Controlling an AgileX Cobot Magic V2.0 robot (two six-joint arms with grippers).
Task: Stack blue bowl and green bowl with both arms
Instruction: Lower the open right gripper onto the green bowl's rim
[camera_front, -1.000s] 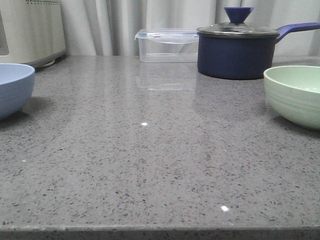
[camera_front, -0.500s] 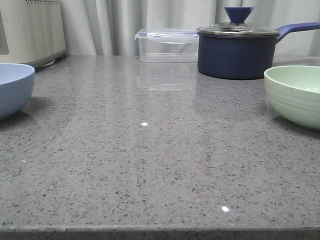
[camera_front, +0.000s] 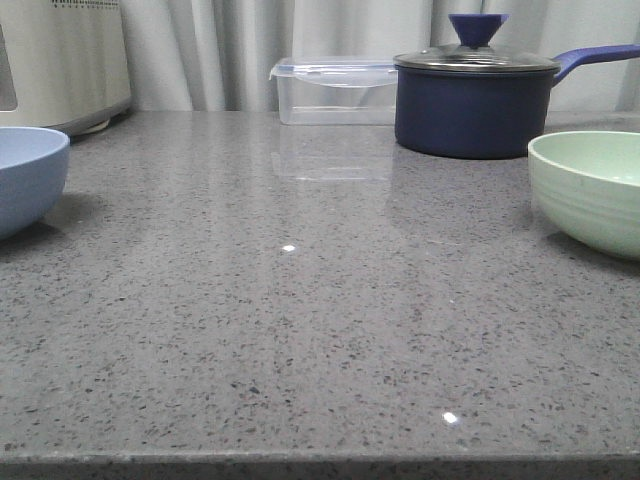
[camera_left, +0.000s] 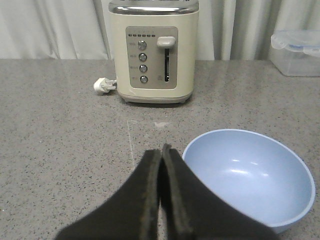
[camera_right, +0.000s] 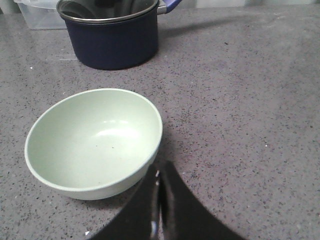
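Approach step, nothing grasped. Blue bowl (camera_front: 28, 175) far left on counter (camera_front: 300, 320), green bowl (camera_front: 590, 190) far right, well apart. Left gripper (camera_left: 161, 150) and right gripper (camera_right: 157, 172) both pressed closed, empty, beside their bowls. Next: open, take rims. Front view crops both bowls; arms unseen there.

Neither arm visible from front. Left gripper (camera_left: 161, 150) seen only from own wrist camera: two flat black fingers (camera_left: 145, 200) pressed together, thin seam between them, nothing held. Tips pointing forward, well above counter, hanging clear of surface. Right gripper (camera_right: 158, 172) same: black fingers (camera_right: 175, 205) closed against each other, narrow pale line at seam, nothing between them. Tips angled down toward counter. Both grippers symmetrical wedge shape, widening toward wrist. Wrists and upper links out of sight.
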